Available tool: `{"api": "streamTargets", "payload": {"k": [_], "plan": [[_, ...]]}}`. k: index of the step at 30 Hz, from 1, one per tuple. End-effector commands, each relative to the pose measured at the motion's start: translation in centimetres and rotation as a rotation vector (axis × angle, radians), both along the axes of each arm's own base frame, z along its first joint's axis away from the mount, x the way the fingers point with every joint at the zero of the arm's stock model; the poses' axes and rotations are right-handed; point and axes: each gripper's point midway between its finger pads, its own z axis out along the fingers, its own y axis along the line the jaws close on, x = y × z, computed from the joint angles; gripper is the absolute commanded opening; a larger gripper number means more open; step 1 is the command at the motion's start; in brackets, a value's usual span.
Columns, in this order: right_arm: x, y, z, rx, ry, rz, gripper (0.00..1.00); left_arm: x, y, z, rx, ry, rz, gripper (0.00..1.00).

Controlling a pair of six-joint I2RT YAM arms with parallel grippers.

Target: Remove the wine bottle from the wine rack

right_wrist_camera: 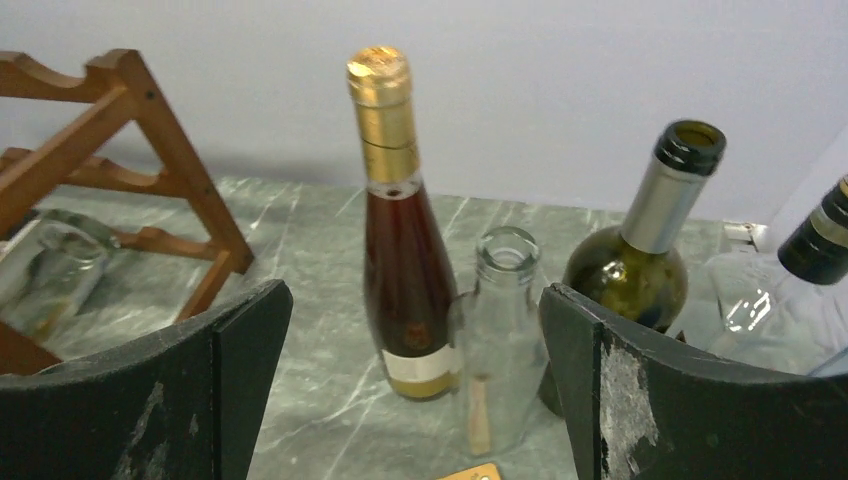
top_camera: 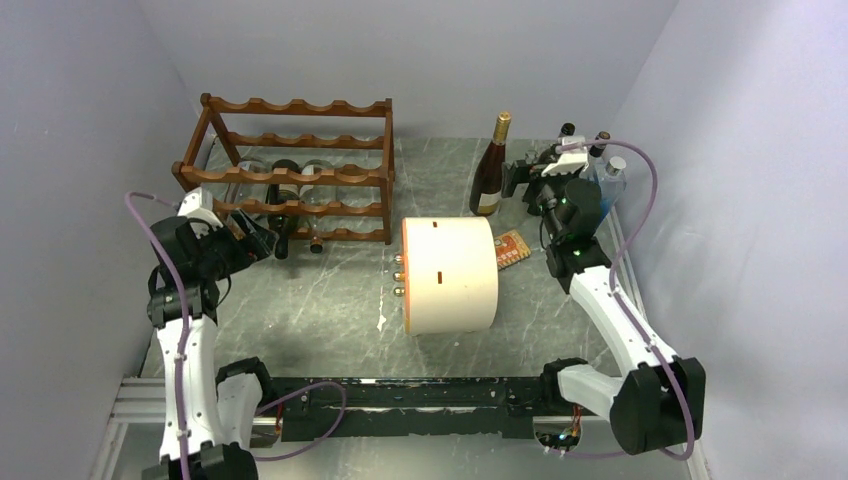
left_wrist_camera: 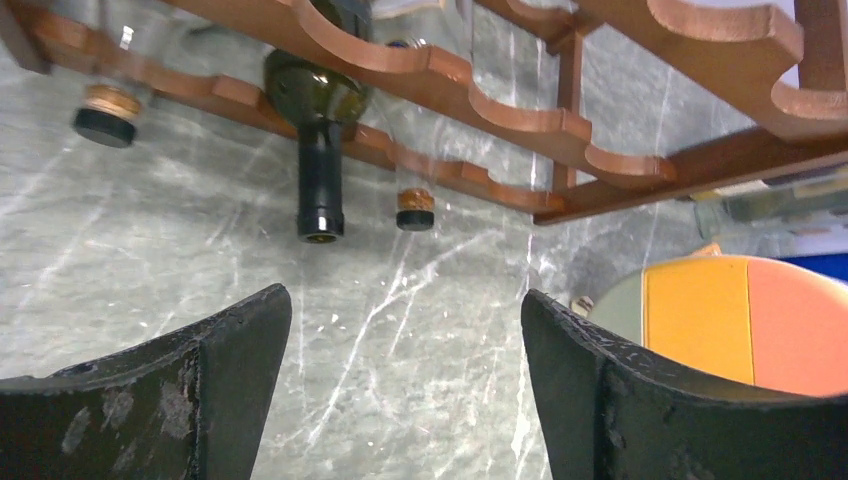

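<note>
Robot lab booth: bare pale walls [top_camera: 70,90], marbled tabletop [top_camera: 330,300], aluminium mounting rail [top_camera: 125,400].

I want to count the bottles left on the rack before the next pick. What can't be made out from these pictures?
- Top view: rails of the wine rack hide much of what lies on it; clear glass there is too faint to count.
- Left wrist view: the dark green bottle has its body cut off by the top edge and a rail.
- Right wrist view: the olive bottle has its base hidden behind the right fingers.
</note>
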Motion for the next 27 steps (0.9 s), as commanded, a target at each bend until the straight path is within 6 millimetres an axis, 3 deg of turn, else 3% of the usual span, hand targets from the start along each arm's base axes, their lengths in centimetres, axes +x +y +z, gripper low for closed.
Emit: {"api": "streamTargets", "payload": {"k": [1,6,10,15,22,25,27], "plan": [[-1.6,1.3,1.6,0.019,0.097,0.031,1.0,0.5,-2.4,0.1,-0.072,0.006,-0.13,0.87],[-2.6,2.4,6.0,0.125,0.079,0.071,1.0,0.5,-5.4,-1.6,-0.335,0.014,-0.173,0.83],[-4.0,4.5,9.0,0.217,0.052,0.191,1.0,0.5,-6.3,-3.0,-0.355,-0.016,-0.142,0.77],[-5.8,7.8,9.4,0.219,0.065,0.335,1.0,0.4,-5.4,-4.7,-0.229,0.023,-0.06,0.76],[-7.8,11.4,8.4,0.132,0.063,0.479,1.0,1.7,-0.4,-6.8,-0.081,0.016,0.185,0.95],[-8.6,12.1,7.8,0.084,0.05,0.476,1.0,3.1,-1.2,-7.2,-0.083,-0.029,0.122,0.98],[-9.4,12.9,7.8,0.046,0.029,0.497,1.0,4.0,-2.2,-7.0,-0.115,-0.074,0.065,0.95]]}}
